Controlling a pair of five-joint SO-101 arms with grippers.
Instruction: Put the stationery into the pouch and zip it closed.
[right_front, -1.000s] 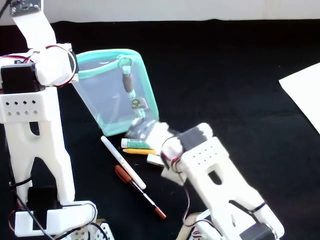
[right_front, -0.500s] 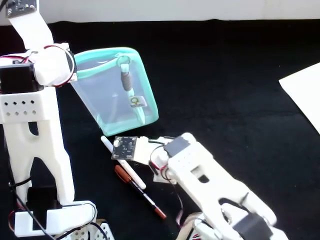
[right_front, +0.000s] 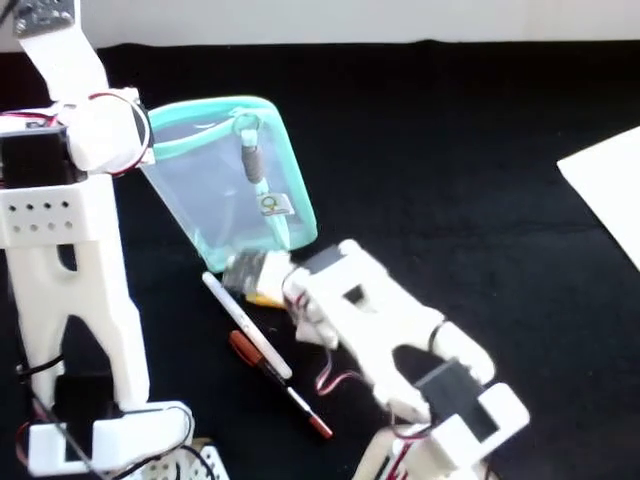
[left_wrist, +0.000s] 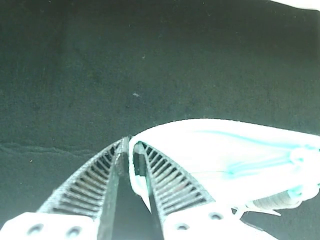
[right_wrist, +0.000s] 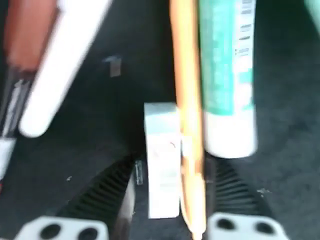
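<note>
A teal see-through pouch (right_front: 225, 190) lies tilted with its mouth up, a zip-pull strap with a grey sleeve on its outside. My left gripper (right_front: 150, 158) is shut on the pouch's rim (left_wrist: 225, 150) at its left corner. My right gripper (right_wrist: 170, 170) is down by the pouch's lower edge. It is open, its fingers on either side of a white eraser (right_wrist: 162, 160) and an orange pencil (right_wrist: 187, 100). A green-and-white tube (right_wrist: 227, 75) lies just beyond the pencil. A white pen (right_front: 245, 325) and a red-brown pen (right_front: 270, 375) rest nearer the front.
The black cloth (right_front: 450, 150) covers the table, with free room to the right of the pouch. A white sheet (right_front: 610, 185) lies at the right edge. The left arm's white base (right_front: 100, 430) stands at the front left.
My right arm has swung left and lowered, bringing its gripper down over the eraser and pencil by the pouch. The left arm and the pouch have kept still.
</note>
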